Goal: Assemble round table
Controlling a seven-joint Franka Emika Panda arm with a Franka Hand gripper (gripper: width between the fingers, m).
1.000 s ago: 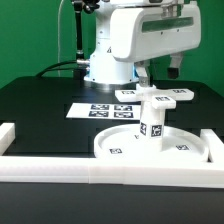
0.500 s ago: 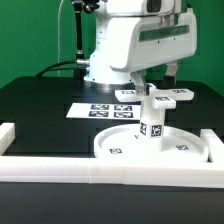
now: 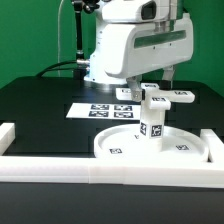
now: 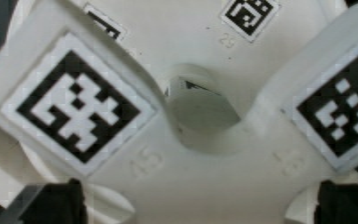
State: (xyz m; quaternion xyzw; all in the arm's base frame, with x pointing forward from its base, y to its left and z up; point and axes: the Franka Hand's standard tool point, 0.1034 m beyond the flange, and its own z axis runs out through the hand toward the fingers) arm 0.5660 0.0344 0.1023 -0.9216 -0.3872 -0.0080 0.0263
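The large rimmed disc [image 3: 115, 150] lies flat at the front of the table. The short post [image 3: 153, 128] stands upright in its middle. The lobed cross-shaped piece [image 3: 162, 99] sits level on top of the post. My gripper [image 3: 150, 90] reaches straight down onto this piece. In the wrist view the cross-shaped piece [image 4: 211, 150] with its tags fills the picture, with a notch between two of its arms. My gripper [image 4: 197, 205] has its dark fingers [image 4: 51, 205] at the piece's two opposite sides, not yet shut on it.
The marker board [image 3: 95, 110] lies on the black table behind the disc. White border rails run along the front [image 3: 120, 178] and the exterior view's left [image 3: 15, 135] and right [image 3: 212, 140]. The arm's base stands behind the marker board.
The wrist has turned and the arm's body has shifted toward the exterior view's left. The cross-shaped piece has turned a little on the post with it.
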